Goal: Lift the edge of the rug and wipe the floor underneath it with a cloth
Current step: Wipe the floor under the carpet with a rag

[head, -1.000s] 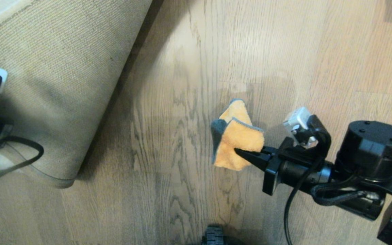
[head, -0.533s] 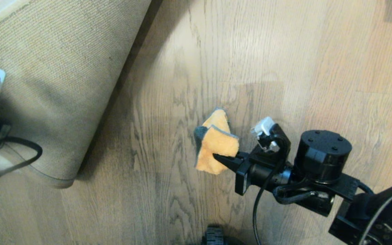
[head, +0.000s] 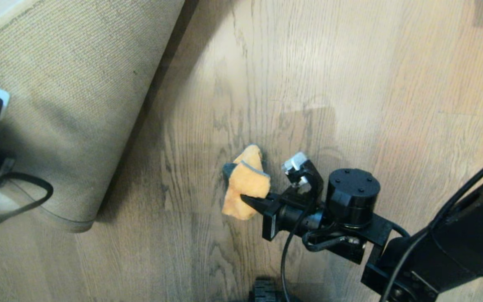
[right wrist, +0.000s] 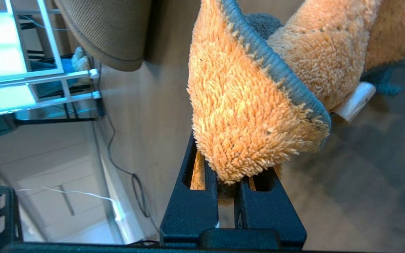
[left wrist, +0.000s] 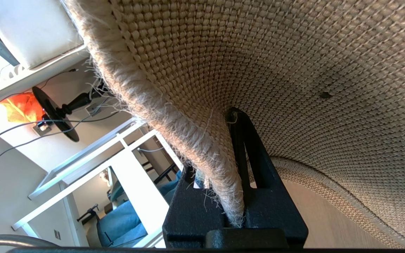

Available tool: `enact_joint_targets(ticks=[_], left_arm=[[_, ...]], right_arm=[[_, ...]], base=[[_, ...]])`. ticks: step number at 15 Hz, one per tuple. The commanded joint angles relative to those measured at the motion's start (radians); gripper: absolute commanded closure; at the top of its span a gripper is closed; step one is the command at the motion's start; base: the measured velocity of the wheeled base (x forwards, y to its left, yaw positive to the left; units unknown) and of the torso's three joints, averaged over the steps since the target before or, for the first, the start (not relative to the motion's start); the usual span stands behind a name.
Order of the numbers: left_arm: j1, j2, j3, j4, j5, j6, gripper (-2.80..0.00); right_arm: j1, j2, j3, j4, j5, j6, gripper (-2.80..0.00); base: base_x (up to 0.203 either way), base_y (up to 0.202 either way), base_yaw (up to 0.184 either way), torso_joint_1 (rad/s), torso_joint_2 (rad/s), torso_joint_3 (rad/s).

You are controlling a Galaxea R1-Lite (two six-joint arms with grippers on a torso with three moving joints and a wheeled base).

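**Gripping cloth and rug**

Clamping the orange cloth (head: 245,187), the right gripper (head: 247,200) holds it low over the floor (head: 350,84), folds bunched, grey trim uppermost. The left gripper (left wrist: 236,168) pinches the rug edge (left wrist: 202,154), raised with woven backing exposed. No writing is readable.

Right gripper (head: 247,200) carried cloth (head: 245,184) down-left, nearer rug edge (head: 74,224).

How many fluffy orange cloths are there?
1. The cloth is pinched in the right gripper above the floor, to the right of the lifted rug edge. Others could hide outside the views.
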Motion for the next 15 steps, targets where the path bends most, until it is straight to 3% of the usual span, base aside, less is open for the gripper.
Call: enact_joint_targets(ticks=[1, 6, 8, 11, 15], left_arm=[[0.000, 0.008, 0.001, -0.004, 0.006, 0.004, 0.00], [0.001, 0.016, 0.001, -0.004, 0.006, 0.004, 0.00], [0.001, 0.022, 0.001, -0.004, 0.007, 0.004, 0.00], [0.000, 0.034, 0.001, -0.004, 0.006, 0.003, 0.00], [0.001, 0.044, 0.002, -0.004, 0.006, 0.003, 0.00]], right_arm=[[0.042, 0.074, -0.045, -0.010, -0.021, 0.009, 0.00], [0.118, 0.178, -0.182, -0.011, -0.070, 0.060, 0.00], [0.122, 0.225, -0.253, -0.020, -0.098, 0.059, 0.00], [0.119, 0.278, -0.358, -0.021, -0.203, 0.063, 0.00], [0.095, 0.304, -0.393, -0.061, -0.230, 0.060, 0.00]], base=[[0.000, 0.000, 0.000, 0.000, 0.00, 0.000], [0.000, 0.000, 0.000, 0.000, 0.00, 0.000], [0.000, 0.000, 0.000, 0.000, 0.00, 0.000], [0.000, 0.000, 0.000, 0.000, 0.00, 0.000], [0.000, 0.000, 0.000, 0.000, 0.00, 0.000]])
